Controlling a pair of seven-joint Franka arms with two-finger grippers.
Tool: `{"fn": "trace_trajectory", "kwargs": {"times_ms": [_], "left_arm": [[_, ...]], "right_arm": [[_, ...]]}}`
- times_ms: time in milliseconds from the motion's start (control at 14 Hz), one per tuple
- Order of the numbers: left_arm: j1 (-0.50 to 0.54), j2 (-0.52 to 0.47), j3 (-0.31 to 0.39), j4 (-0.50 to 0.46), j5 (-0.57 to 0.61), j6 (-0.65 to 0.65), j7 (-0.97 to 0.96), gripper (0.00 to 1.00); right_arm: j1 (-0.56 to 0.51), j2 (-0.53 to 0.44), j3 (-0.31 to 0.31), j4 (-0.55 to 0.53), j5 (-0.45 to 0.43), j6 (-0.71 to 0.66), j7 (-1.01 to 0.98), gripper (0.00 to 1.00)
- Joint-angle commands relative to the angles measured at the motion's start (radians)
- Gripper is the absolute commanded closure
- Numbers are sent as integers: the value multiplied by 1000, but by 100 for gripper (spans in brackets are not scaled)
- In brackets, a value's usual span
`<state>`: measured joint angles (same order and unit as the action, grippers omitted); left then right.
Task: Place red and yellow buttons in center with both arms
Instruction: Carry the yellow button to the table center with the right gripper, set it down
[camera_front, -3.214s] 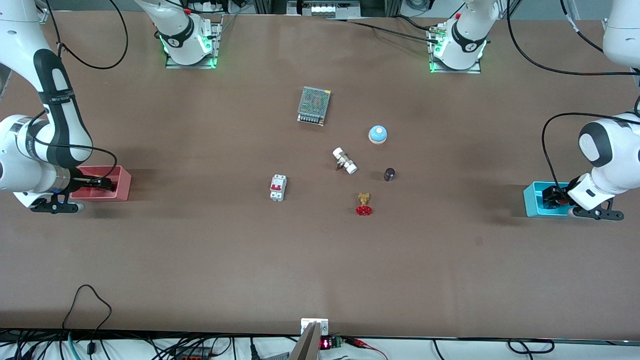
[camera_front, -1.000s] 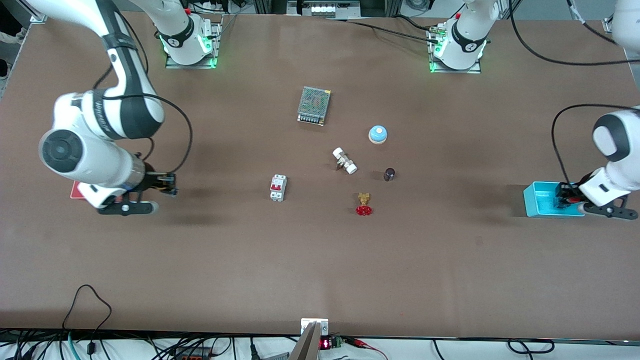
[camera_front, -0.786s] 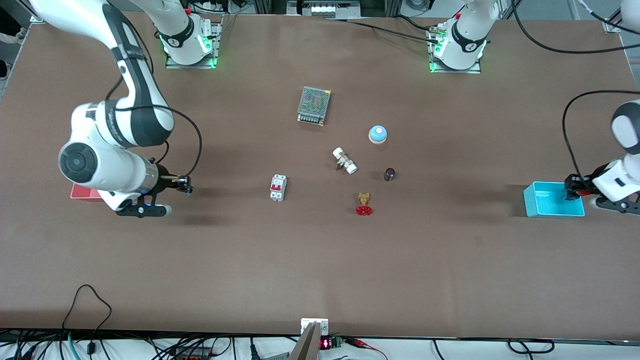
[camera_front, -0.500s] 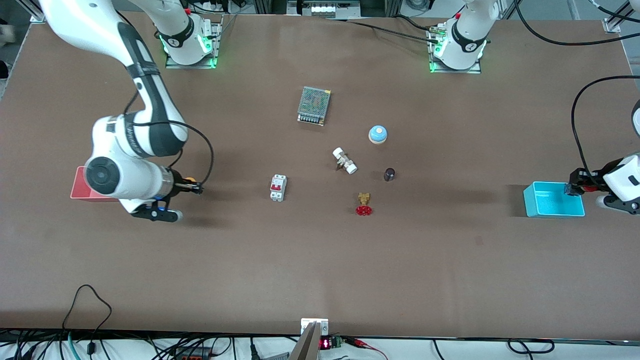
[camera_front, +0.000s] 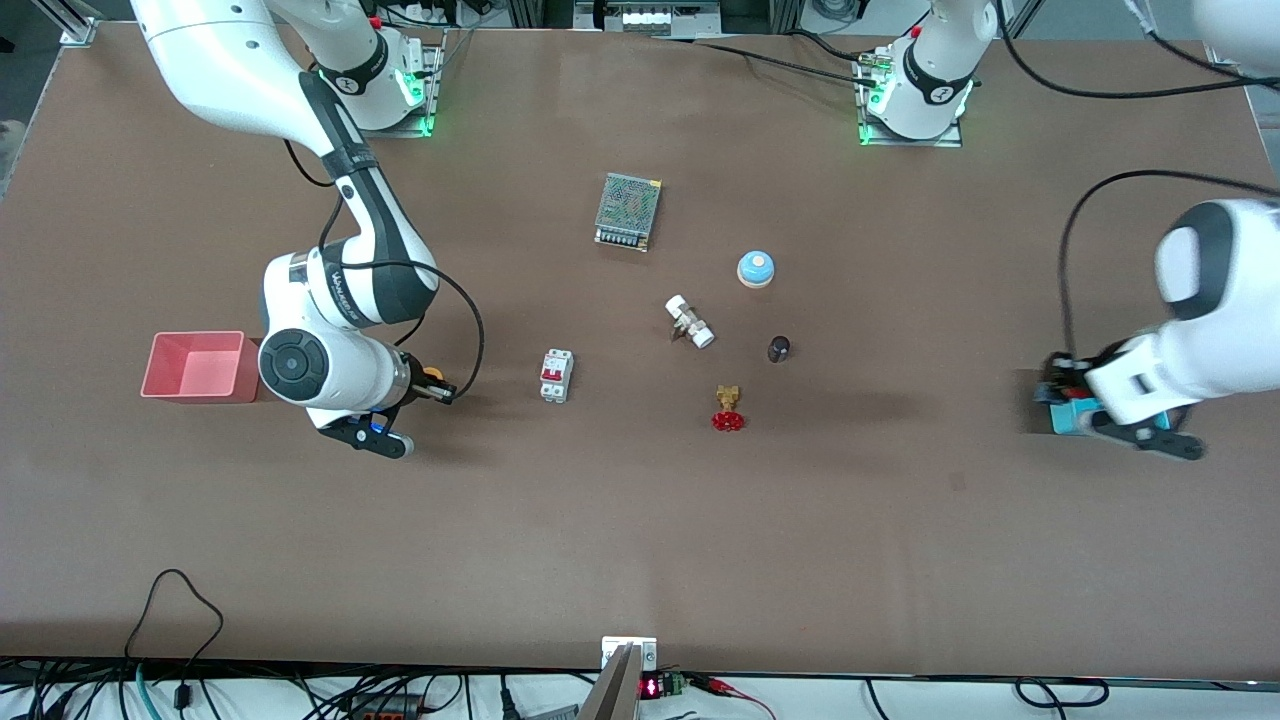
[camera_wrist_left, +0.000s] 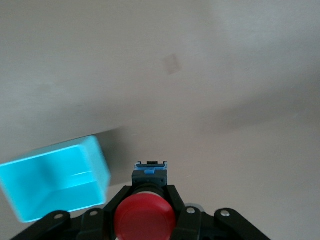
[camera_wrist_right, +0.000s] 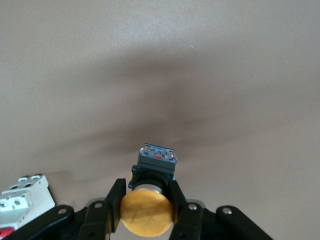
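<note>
My right gripper (camera_front: 440, 390) is shut on the yellow button (camera_front: 432, 376) and holds it over the brown tabletop (camera_front: 640, 520), between the pink bin and the white circuit breaker. In the right wrist view the yellow-orange cap (camera_wrist_right: 146, 214) sits between the black fingers (camera_wrist_right: 116, 195), black body pointing outward. My left gripper (camera_front: 1055, 385) is shut on the red button (camera_wrist_left: 145, 218) and hangs over the centre-side edge of the light-blue bin (camera_front: 1068, 418). The left wrist view shows the red cap between the fingers (camera_wrist_left: 175, 196), with the bin (camera_wrist_left: 50, 182) beside it.
The pink bin (camera_front: 200, 366) stands at the right arm's end. In the middle lie a circuit breaker (camera_front: 556, 375), a mesh power supply (camera_front: 628, 211), a blue-domed bell (camera_front: 756, 268), a white fitting (camera_front: 689, 321), a dark knob (camera_front: 779, 348) and a red-wheeled brass valve (camera_front: 728, 408).
My right gripper left the pink bin and moved toward the table's middle with the yellow button. My left gripper rose out of the blue bin with the red button, then swung toward the centre.
</note>
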<state>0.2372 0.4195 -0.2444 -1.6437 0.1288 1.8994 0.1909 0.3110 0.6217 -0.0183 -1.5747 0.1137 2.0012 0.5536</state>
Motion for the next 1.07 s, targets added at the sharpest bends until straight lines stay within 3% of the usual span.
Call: {"fn": "trace_trajectory", "kwargs": {"times_ms": [0, 429, 500, 571, 643, 1000], "left_arm": [[-79, 37, 2, 13, 12, 13, -175, 75], [-219, 67, 2, -38, 17, 105, -477, 75], [-234, 68, 1, -56, 15, 137, -501, 75], [-243, 68, 1, -73, 15, 180, -507, 75], [-245, 68, 1, -88, 15, 217, -507, 75], [-312, 102, 2, -91, 15, 290, -615, 75]], "right_arm": [[3, 32, -8, 28, 21, 22, -1, 94], [20, 95, -6, 35, 26, 71, -3, 94], [20, 93, -6, 35, 27, 73, -3, 90], [20, 92, -6, 39, 29, 73, -3, 51], [22, 86, -6, 41, 29, 71, 6, 1], [16, -8, -8, 45, 29, 45, -1, 0]]}}
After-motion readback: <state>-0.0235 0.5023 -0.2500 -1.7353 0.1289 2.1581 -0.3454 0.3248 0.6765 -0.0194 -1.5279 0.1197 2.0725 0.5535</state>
